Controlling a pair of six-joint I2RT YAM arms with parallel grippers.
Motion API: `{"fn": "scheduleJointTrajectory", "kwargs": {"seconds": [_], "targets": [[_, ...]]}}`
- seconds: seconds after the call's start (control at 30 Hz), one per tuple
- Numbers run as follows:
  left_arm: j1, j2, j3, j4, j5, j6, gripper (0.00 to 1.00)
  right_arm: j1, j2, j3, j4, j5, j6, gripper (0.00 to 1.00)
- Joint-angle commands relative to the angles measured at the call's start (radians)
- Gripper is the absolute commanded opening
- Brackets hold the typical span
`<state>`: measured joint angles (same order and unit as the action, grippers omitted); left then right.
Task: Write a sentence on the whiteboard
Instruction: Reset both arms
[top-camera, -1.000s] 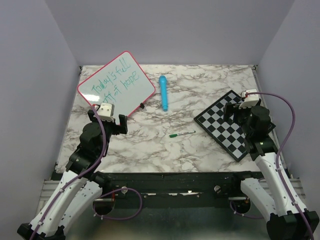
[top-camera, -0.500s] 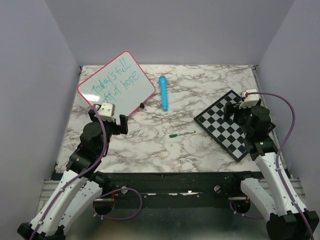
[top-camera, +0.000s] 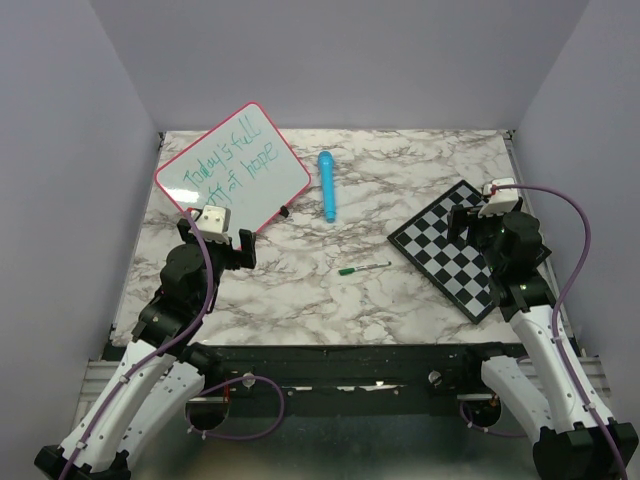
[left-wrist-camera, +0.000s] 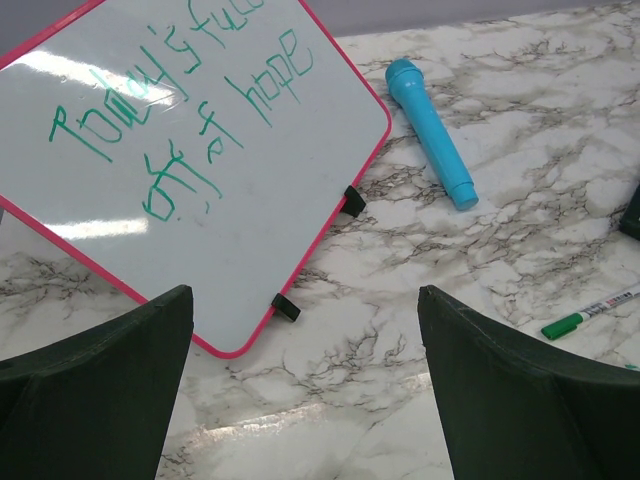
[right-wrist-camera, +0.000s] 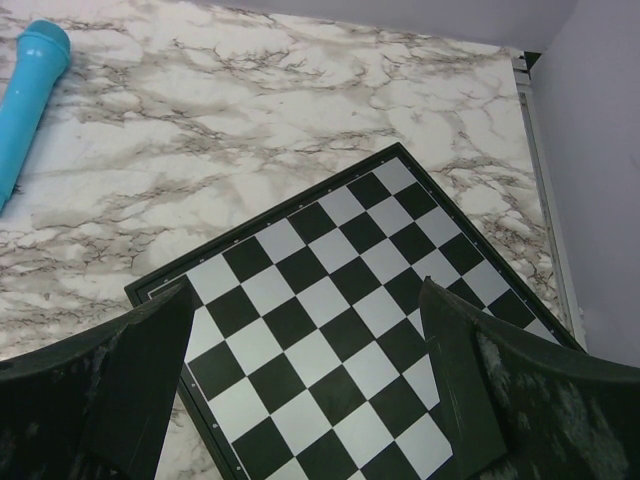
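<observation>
**Green writing on the board, gripper spread wide**

We see the whiteboard (left-wrist-camera: 230, 230) set at an angle on the marble surface (left-wrist-camera: 520, 230), with the sentence (left-wrist-camera: 190, 110) in green across it in two lines. Two black clips (left-wrist-camera: 354, 200) sit on its pink rim. A blue cylinder (left-wrist-camera: 432, 133) lies just beside it, and a green-capped pen (left-wrist-camera: 590, 312) lies further right. The left gripper (left-wrist-camera: 305, 400) hangs with its fingers wide apart. The dark corner (left-wrist-camera: 630, 215) at the right edge is perhaps another board.

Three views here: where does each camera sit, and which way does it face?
Top external: above, behind the bases, looking down on table; left arm, right arm show.
Left wrist: faces whiteboard, sentence, blue cylinder; own jaws open below.
Right wrist: faces down on chessboard; own jaws open below.
Shared: blue cylinder appears in all three.
</observation>
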<state>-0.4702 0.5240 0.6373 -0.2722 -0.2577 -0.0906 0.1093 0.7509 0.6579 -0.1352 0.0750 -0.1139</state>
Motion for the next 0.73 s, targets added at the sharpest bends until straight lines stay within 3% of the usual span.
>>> {"fn": "scheduleJointTrajectory", "kwargs": {"seconds": [0.0, 0.7], "targets": [[0.007, 0.001, 0.010, -0.004, 0.009, 0.005, 0.99, -0.003, -0.012, -0.014, 0.022, 0.016, -0.009, 1.00], [0.008, 0.004, 0.010, -0.002, 0.014, 0.003, 0.99, -0.003, -0.002, -0.012, 0.032, -0.017, -0.004, 1.00]]}}
